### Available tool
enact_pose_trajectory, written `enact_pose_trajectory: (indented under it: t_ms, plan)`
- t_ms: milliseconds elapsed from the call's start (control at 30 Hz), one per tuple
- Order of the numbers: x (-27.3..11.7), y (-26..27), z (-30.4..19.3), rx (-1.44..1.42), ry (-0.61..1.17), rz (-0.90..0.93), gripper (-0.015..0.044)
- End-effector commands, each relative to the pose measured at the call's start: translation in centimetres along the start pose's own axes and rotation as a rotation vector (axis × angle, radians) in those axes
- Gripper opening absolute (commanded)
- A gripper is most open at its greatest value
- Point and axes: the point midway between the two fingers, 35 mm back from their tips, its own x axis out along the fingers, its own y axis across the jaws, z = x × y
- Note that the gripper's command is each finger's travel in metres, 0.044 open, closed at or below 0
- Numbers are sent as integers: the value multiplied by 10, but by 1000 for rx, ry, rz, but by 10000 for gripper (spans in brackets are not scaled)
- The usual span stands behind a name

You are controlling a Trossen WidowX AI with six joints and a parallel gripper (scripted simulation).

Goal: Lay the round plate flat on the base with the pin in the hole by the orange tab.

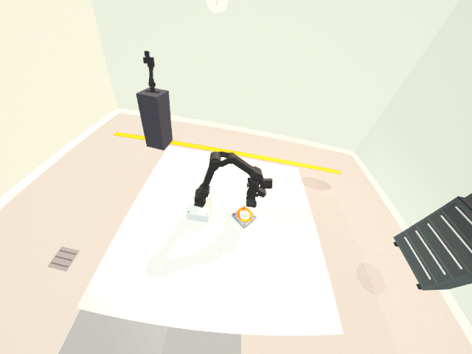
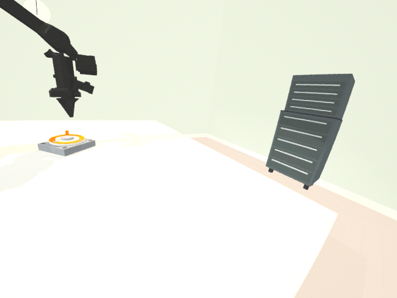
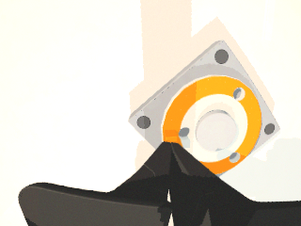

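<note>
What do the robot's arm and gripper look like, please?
The arm is matte black with blocky links, rising from a pale base box. The gripper is black too, its fingers tapering to a point. A dark boxy module sits beside the wrist. No cables or markings show.

The black gripper (image 2: 69, 113) hangs point-down, its fingers (image 2: 67, 105) pressed together into a single tip with nothing between them. Directly below that tip, well apart from it, the orange-ringed round plate (image 2: 66, 139) sits on the grey square base (image 2: 66, 147), its orange tab (image 2: 66, 132) standing on the far side. Far right of the fingers stands a dark drawer cabinet (image 2: 309, 128).
</note>
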Motion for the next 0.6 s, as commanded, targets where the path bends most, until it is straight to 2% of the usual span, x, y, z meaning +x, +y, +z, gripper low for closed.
enact_pose_trajectory:
  t_ms: [0, 133, 367, 567]
  plan:
    - [10, -3, -1, -20, 44, 9, 0]
    - [18, -2, 0, -20, 44, 9, 0]
    - [57, -2, -3, -20, 44, 10, 0]
    - [58, -2, -5, -20, 44, 10, 0]
